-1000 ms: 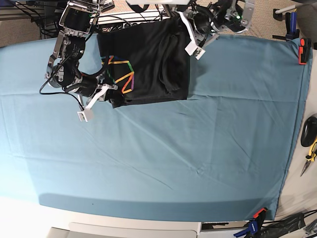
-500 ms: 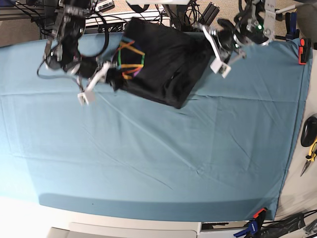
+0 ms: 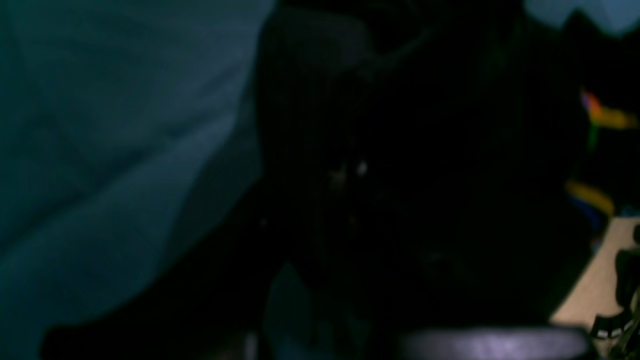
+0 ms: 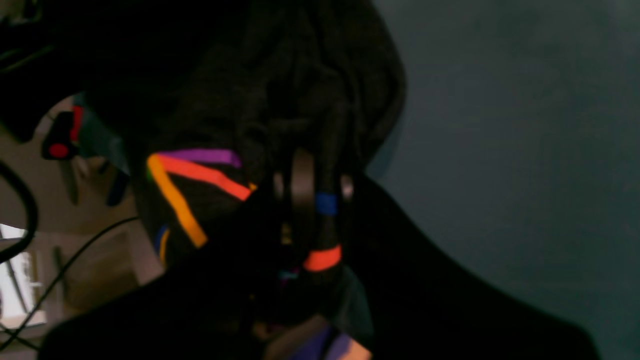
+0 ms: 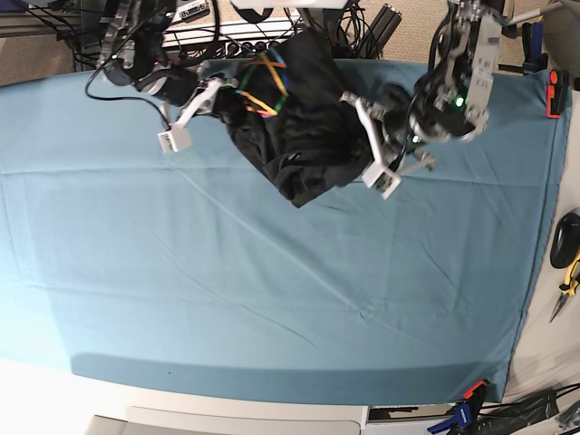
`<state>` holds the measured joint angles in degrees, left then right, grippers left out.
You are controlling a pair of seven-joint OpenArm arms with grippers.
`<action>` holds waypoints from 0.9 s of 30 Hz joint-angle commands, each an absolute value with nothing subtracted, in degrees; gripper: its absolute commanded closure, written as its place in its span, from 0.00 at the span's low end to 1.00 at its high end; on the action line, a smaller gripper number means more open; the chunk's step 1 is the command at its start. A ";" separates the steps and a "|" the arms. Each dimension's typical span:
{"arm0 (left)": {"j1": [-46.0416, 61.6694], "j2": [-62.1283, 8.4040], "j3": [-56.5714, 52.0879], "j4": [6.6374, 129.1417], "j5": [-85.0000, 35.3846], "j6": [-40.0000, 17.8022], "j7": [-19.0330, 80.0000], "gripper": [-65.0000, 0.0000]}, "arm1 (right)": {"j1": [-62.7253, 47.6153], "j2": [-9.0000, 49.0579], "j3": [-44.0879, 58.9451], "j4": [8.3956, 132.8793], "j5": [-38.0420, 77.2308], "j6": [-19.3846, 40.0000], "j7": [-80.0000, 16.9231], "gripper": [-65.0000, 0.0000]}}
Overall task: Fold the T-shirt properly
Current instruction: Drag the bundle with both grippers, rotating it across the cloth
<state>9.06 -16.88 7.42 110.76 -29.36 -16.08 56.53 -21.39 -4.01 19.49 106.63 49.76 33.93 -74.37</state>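
The black T-shirt (image 5: 304, 136) hangs bunched between my two grippers at the back of the table, its lower corner drooping onto the cloth. Its rainbow line print (image 5: 263, 86) shows near the right gripper (image 5: 222, 92), which is shut on that end. In the right wrist view the dark fingers (image 4: 302, 200) pinch the printed fabric (image 4: 200, 175). The left gripper (image 5: 359, 127) is shut on the shirt's other edge. Black cloth (image 3: 425, 175) fills most of the left wrist view and hides its jaws.
A teal cloth (image 5: 272, 290) covers the whole table. An orange clamp (image 5: 553, 95) grips its far right corner and more clamps (image 5: 467, 408) sit at the near edge. Hand tools (image 5: 566, 263) lie off the right edge. Cables (image 5: 236, 36) crowd the back.
Both arms have carried the shirt: the left gripper swung toward the near side, the right gripper rose toward the back. The shirt went from flat to bunched and turned.
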 commanded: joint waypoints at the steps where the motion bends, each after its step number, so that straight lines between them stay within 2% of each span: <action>1: 7.09 -17.32 7.90 110.74 -30.00 -16.05 55.18 1.00 | -21.28 -4.58 19.49 107.68 51.64 34.28 -73.52 1.00; 8: -5.13 -20.16 13.61 103.26 -29.98 -16.03 55.31 1.00 | -22.35 -6.20 19.44 107.68 54.02 35.27 -73.73 1.00; 15: -14.68 -20.14 16.75 94.96 -31.75 -16.05 55.66 1.00 | -23.00 -6.20 19.99 107.68 53.49 36.27 -71.53 1.00; 20: -15.14 -20.14 17.50 92.49 -31.73 -16.08 55.99 1.00 | -22.96 -6.20 24.18 107.68 49.87 36.18 -65.78 1.00; 27: -13.28 -19.99 17.50 91.98 -32.84 -16.56 56.07 1.00 | -20.91 -6.15 33.45 107.68 50.50 35.97 -65.12 1.00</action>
<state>-11.75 -19.53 18.06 91.20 -33.74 -17.34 57.17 -20.73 -6.61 33.08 106.63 49.84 35.46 -65.73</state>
